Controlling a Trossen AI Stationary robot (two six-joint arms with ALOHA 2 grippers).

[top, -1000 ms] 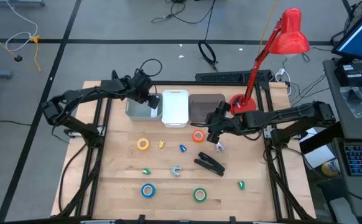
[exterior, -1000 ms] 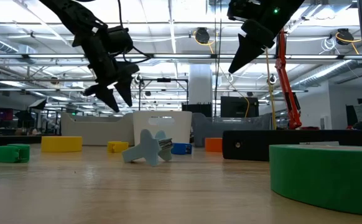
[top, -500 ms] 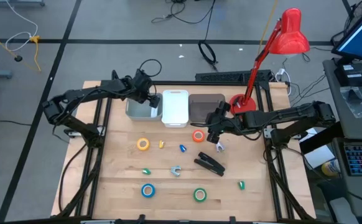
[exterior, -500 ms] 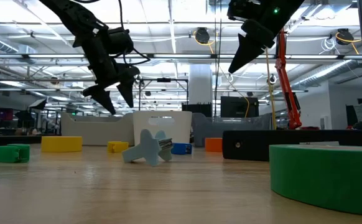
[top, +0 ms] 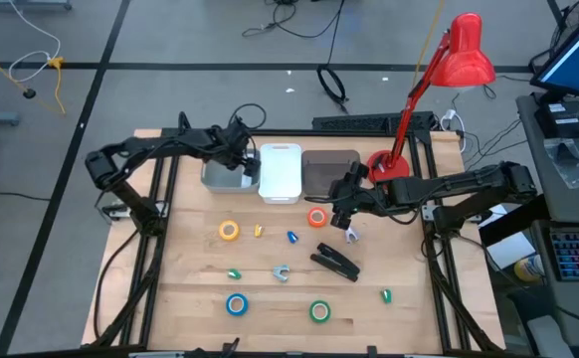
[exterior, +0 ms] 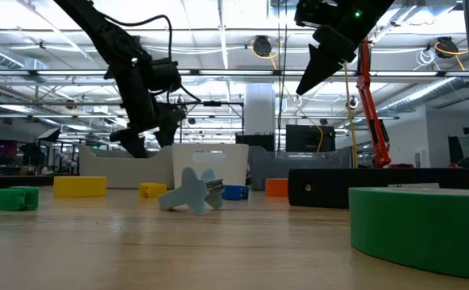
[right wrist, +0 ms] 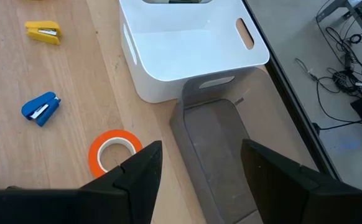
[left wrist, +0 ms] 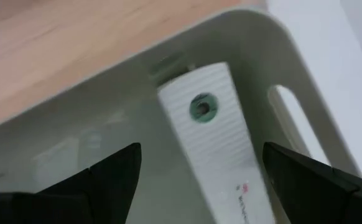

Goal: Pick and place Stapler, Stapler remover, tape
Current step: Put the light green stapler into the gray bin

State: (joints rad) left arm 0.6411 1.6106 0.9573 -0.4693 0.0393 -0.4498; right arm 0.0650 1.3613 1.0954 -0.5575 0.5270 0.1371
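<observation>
The black stapler (top: pixel 336 262) lies on the table right of centre and shows as a dark bar (exterior: pixel 379 187) in the low view. A grey claw-shaped staple remover (top: pixel 282 272) (exterior: pixel 192 192) lies near the middle. Yellow tape (top: pixel 229 231), orange tape (top: pixel 316 217) (right wrist: pixel 114 151), blue tape (top: pixel 236 304) and green tape (top: pixel 319 312) lie flat. My left gripper (top: pixel 240 152) (left wrist: pixel 201 149) hangs open over the grey bin (top: pixel 220 179), above a white ribbed oblong thing (left wrist: pixel 212 130) lying inside. My right gripper (top: pixel 342 209) (right wrist: pixel 201 146) hovers open just right of the orange tape.
A white bin (top: pixel 281 174) (right wrist: pixel 187 43) and a brown bin (top: pixel 324 171) (right wrist: pixel 218 143) stand beside the grey bin along the far side. Small yellow (top: pixel 258 231), blue (top: pixel 292 237) and green (top: pixel 234 273) staplers lie about. A red lamp (top: pixel 449 70) stands at the far right.
My left gripper has come down lower over the grey bin, with its arm swinging along. The right arm and the loose things have kept still.
</observation>
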